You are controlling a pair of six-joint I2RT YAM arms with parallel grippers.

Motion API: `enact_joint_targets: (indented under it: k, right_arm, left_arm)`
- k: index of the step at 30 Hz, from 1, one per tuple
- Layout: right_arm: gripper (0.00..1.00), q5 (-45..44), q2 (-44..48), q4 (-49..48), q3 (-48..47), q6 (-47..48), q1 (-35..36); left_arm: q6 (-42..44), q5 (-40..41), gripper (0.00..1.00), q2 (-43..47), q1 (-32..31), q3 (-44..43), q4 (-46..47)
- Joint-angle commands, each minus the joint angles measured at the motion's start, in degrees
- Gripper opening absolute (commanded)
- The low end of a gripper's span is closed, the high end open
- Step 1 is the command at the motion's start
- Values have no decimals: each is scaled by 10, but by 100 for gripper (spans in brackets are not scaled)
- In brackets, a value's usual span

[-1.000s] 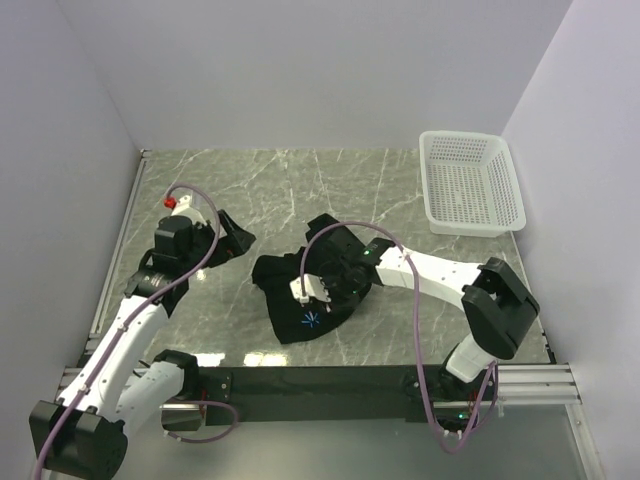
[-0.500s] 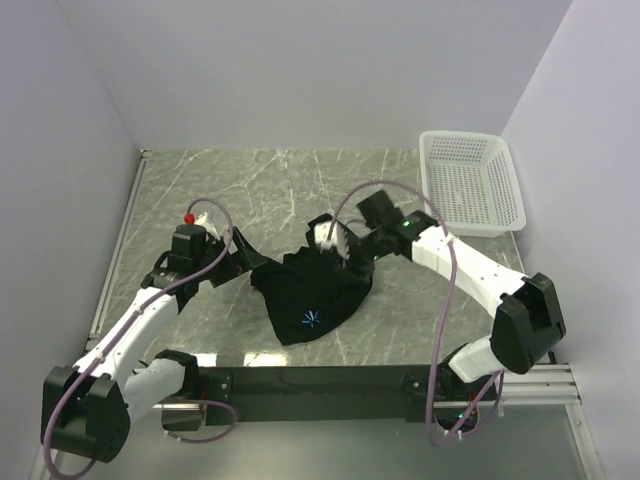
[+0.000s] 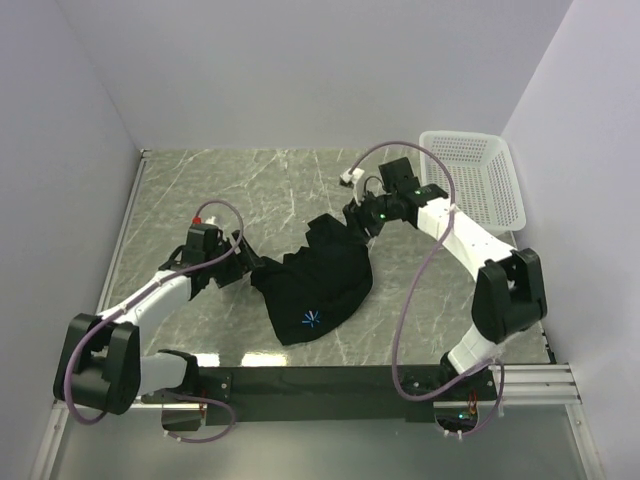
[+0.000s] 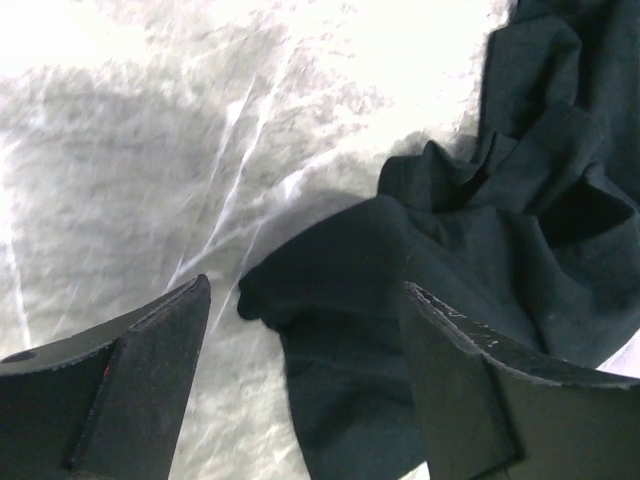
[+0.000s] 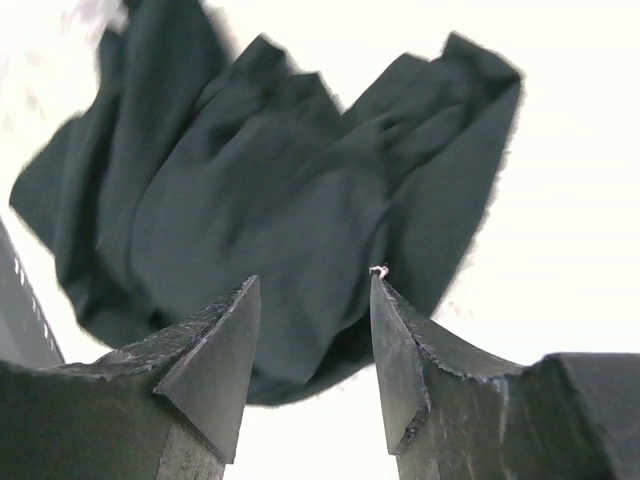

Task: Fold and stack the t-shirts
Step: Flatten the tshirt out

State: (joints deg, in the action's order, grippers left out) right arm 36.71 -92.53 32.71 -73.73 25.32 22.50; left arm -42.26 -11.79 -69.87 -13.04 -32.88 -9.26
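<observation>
The black t-shirt [image 3: 322,278] lies crumpled in the middle of the table, its light-blue starburst logo [image 3: 308,320] near the front. My left gripper [image 3: 243,268] sits low at the shirt's left edge. In the left wrist view it [image 4: 307,290] is open, with a bunched fold of the t-shirt [image 4: 350,330] lying between the two fingers, not pinched. My right gripper [image 3: 352,218] hovers at the shirt's far right corner. In the right wrist view it [image 5: 315,280] is open and holds nothing, with the t-shirt [image 5: 260,190] spread beyond its tips.
A white perforated basket [image 3: 505,190] stands at the back right corner. Grey walls close the table on the left, back and right. A black rail [image 3: 320,380] runs along the near edge between the arm bases.
My right gripper opened, left the shirt's middle and moved back and right to its far corner. The left gripper moved down to the shirt's left edge. The shirt still lies about as wide.
</observation>
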Motion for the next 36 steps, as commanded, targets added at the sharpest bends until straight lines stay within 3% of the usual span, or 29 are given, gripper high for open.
enact_joint_targets:
  k: [1,11,14,22,23,30,31,35,36]
  right_arm:
    - [55,-1,-37,-37,-53,-76,-13]
    - [56,-52,-211,18,-255,-125,-12]
    - [56,-78,-278,51,-333,-121,-10]
    - [56,-137,-367,99,-401,-92,11]
    - [55,-137,-373,109,-412,-89,12]
    - [51,-149,-411,134,-440,-85,32]
    - [49,-147,-411,132,-439,-87,34]
    - [0,-145,-395,95,-424,-110,28]
    - [0,-145,-381,86,-420,-113,26]
  left_arm:
    - [15,-24,80,-17,2,5,71]
    - [34,-92,70,-67,2,14,125]
    - [37,-107,62,-77,2,13,129]
    - [57,-121,38,-62,2,5,97]
    - [58,-121,30,-58,3,7,95]
    - [56,-96,1,-33,2,6,63]
    - [56,-85,1,-27,2,5,57]
    - [60,-46,1,-4,3,-3,18]
    - [63,-39,1,6,3,-5,1]
